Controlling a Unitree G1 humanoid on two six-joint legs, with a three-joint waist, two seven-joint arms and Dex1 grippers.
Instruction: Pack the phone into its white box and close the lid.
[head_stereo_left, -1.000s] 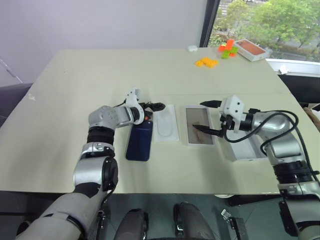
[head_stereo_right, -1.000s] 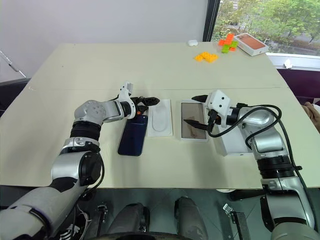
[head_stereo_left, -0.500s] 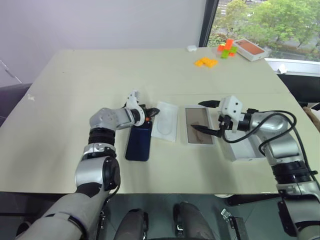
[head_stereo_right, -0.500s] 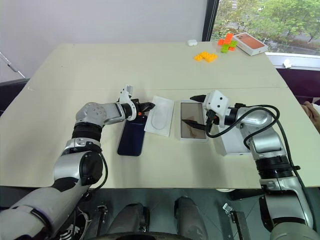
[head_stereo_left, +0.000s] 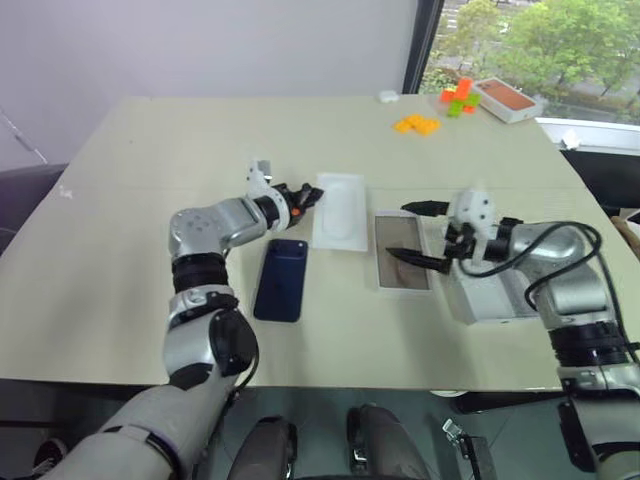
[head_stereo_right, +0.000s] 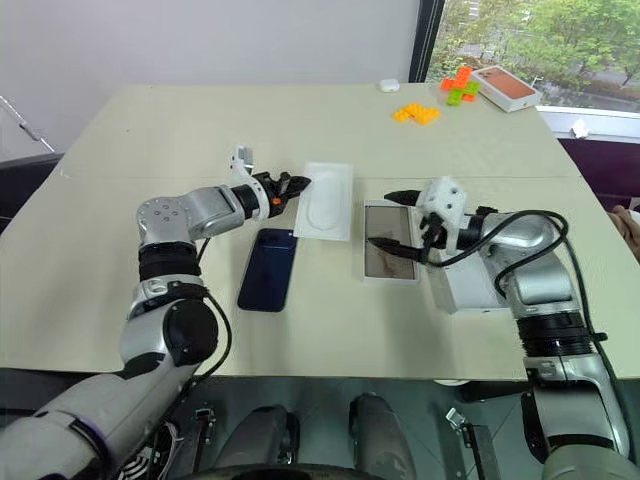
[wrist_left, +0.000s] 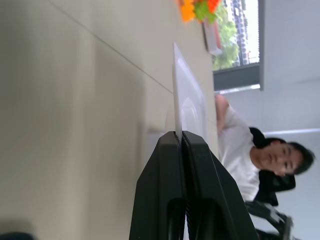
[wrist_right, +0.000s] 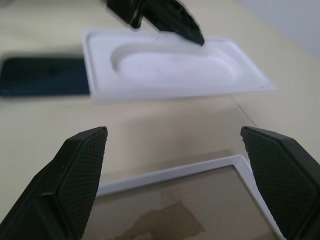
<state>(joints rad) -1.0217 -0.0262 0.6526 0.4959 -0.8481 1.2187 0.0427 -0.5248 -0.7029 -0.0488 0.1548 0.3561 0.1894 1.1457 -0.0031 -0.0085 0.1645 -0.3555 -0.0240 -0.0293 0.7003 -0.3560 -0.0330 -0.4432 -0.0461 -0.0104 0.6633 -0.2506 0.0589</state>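
Step in hand: clearing the thin white plastic insert with an oval recess (head_stereo_left: 340, 208) away, judging by its lift off the beige table (head_stereo_left: 150, 200)
Left gripper (head_stereo_left: 308, 196): pinching the insert's edge
Right gripper (head_stereo_left: 420, 236): spread wide over the shallow white cardboard box base (head_stereo_left: 400, 254)
Slim navy-blue phone (head_stereo_left: 281, 279): flat, left of the box
White lid (head_stereo_left: 490, 298): right of the box
Next: set the insert aside, then fetch the phone

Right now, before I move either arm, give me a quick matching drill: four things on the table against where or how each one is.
Things:
1. thin white insert with oval recess
2. slim navy-blue phone
3. shallow white box base with brown floor
4. left pincer

States:
A. flat on the table
B. shut on an edge
C. lifted off the table
D. below the open right pincer

Pairs: 1-C, 2-A, 3-D, 4-B
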